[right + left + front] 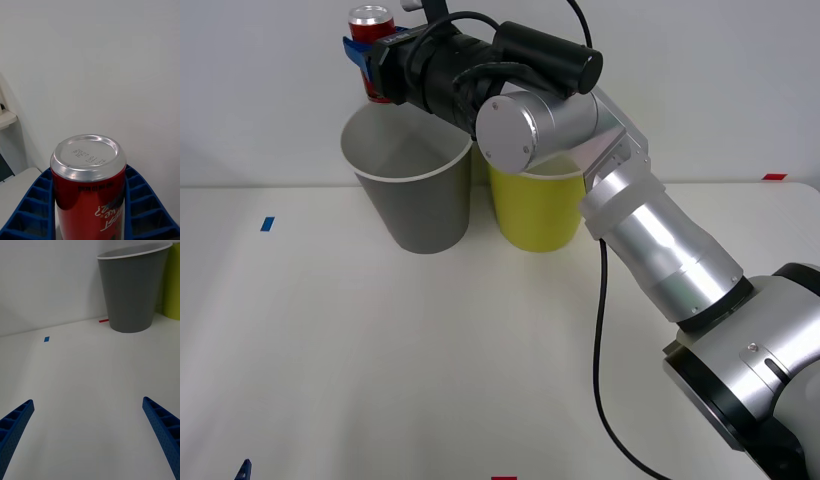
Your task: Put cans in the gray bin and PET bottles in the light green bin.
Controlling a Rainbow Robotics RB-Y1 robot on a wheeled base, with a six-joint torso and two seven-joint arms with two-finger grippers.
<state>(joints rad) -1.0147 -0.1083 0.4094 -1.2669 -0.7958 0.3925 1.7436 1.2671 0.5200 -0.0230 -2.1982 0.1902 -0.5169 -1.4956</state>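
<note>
My right gripper point(375, 60) is opening to let go of the red can point(370, 20), its arm stretched across from the right. The can is upside down in the air over the back rim of the gray bin point(415, 205). In the right wrist view the can point(88, 187) stands between the blue fingers point(35, 202), silver end showing. The light green bin point(535, 210) stands just right of the gray one, partly behind the arm. My left gripper point(88, 401) is open and well above the table, at the front left corner point(242, 468). It faces the gray bin point(131, 292). PET bottles are out of view.
A black cable point(600, 330) hangs from the right arm down over the table. Small tape marks lie on the white table: blue point(267, 224) at left, red point(775, 177) at the far right. A white wall stands right behind the bins.
</note>
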